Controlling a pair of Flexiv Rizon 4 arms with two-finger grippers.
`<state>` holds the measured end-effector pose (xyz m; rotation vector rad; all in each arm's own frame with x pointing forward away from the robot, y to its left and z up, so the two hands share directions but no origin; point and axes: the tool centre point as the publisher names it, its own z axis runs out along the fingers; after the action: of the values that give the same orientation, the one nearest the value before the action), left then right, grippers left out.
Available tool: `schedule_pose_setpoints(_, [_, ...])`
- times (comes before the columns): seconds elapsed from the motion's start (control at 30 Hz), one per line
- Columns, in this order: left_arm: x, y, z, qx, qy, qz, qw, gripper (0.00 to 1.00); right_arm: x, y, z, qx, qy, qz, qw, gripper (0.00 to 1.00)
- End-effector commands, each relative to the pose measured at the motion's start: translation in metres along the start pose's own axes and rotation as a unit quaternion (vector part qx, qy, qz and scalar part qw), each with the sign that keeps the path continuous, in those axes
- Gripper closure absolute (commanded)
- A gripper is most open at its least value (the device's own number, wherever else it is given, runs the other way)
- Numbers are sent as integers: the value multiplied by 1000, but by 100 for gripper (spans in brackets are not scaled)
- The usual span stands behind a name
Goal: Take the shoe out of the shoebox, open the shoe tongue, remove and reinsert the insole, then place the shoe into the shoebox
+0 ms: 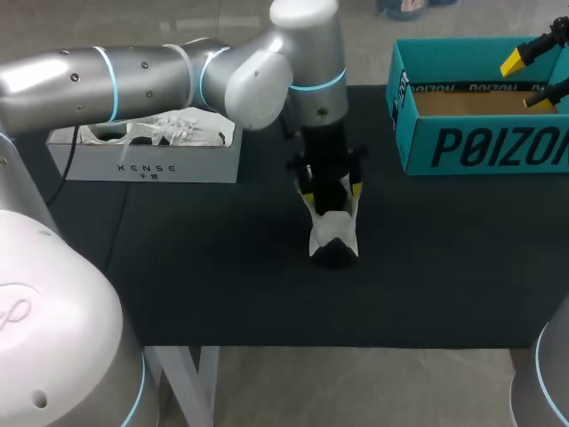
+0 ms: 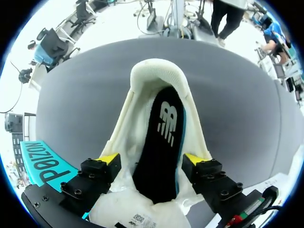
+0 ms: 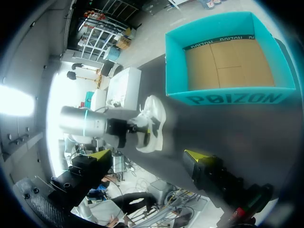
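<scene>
One shoe [image 1: 333,236], clamped in the left tool [image 1: 331,189], stood on open surface [image 1: 222,267] near one shoebox [image 1: 480,147], the right tool [image 1: 526,82] gaping above that box.

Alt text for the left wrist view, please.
The left gripper holds a white shoe by its sides, its black insole showing inside. The shoe rests on a dark table; a teal shoebox lies beside the gripper.

White shoe [image 1: 333,235], open teal shoebox [image 1: 480,147]
</scene>
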<state>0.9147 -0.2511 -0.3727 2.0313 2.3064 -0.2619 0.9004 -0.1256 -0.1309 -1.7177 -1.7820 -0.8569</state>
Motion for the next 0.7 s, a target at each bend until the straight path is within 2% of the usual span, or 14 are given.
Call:
schedule_pose_setpoints(0.03, [0, -3, -8, -6, 11, 1, 1000, 0, 0, 0, 0, 1, -1, 0, 1000, 0])
schedule_pose_setpoints(0.37, [-3, 2, -18, -20, 33, 4, 999, 0, 0, 0, 0, 1, -1, 0, 1000, 0])
schedule_pose_setpoints(0.7, [7, 21, -53, -51, 28, -20, 998, 0, 0, 0, 0, 1, -1, 0, 1000, 0])
